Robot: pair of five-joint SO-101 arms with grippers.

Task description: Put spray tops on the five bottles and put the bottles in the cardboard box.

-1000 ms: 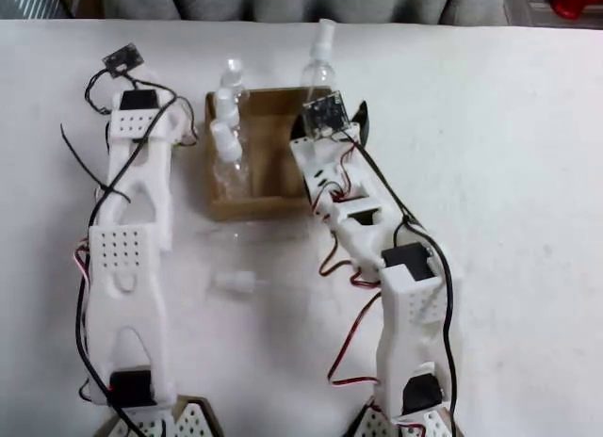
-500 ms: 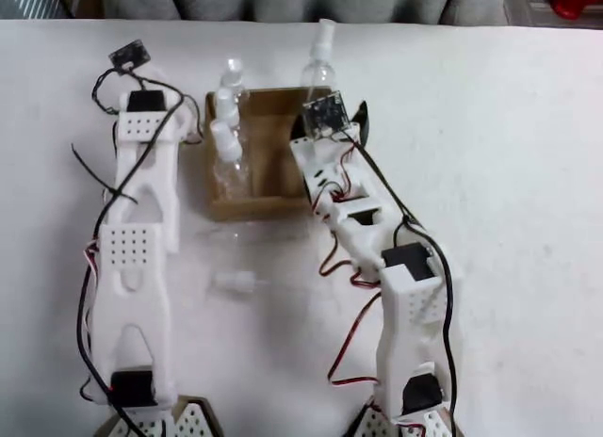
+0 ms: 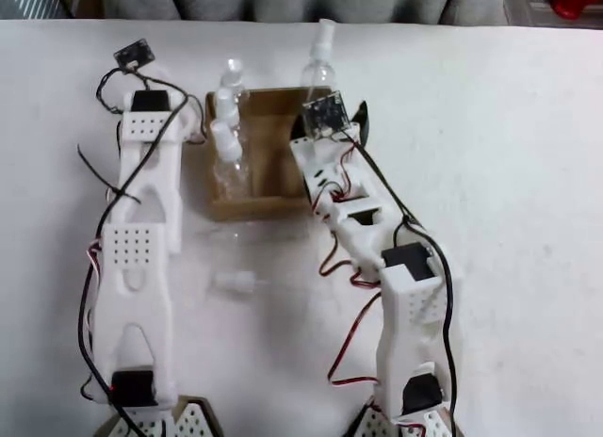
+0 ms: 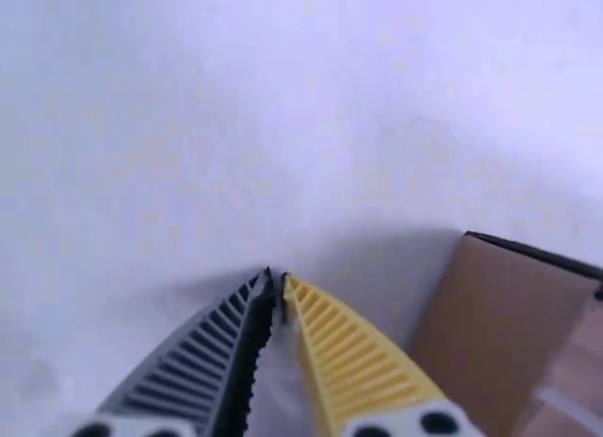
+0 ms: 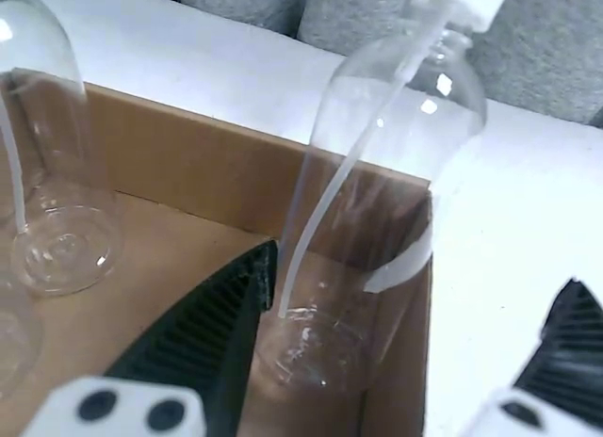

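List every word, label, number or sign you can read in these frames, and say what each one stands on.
No text can be read in these frames.
The cardboard box has plain brown walls.
The clear bottles carry no label.
The white table is unmarked.
The small circuit boards on the arms' wrists may bear print, but it is too small to read.
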